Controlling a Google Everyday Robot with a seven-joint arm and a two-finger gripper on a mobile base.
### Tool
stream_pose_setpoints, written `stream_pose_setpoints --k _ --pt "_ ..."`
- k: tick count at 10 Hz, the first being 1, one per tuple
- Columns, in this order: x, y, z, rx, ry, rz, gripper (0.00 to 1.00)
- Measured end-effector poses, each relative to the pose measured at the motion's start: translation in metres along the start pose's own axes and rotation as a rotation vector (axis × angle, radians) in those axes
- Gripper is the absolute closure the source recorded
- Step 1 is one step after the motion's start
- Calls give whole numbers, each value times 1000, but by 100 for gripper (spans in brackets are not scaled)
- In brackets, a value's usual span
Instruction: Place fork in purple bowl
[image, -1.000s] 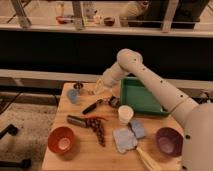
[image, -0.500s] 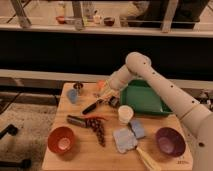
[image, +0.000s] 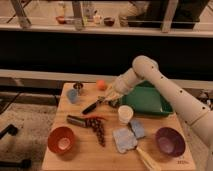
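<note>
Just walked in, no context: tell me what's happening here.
The robot arm reaches over the wooden table; its gripper is high at the far middle, beside the green tray, well above a black-handled utensil. The purple bowl sits far from it, at the table's front edge, and no fork lies in it yet.

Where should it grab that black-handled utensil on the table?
Take the black-handled utensil by its handle, from straight above, closing across the narrow width: it lies flat and slanted on the table. The end effector is at its upper-right end.
</note>
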Motion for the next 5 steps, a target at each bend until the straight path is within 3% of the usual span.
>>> stream_pose_setpoints --k 5 --pt "9 18 -9 7 -13 20 90"
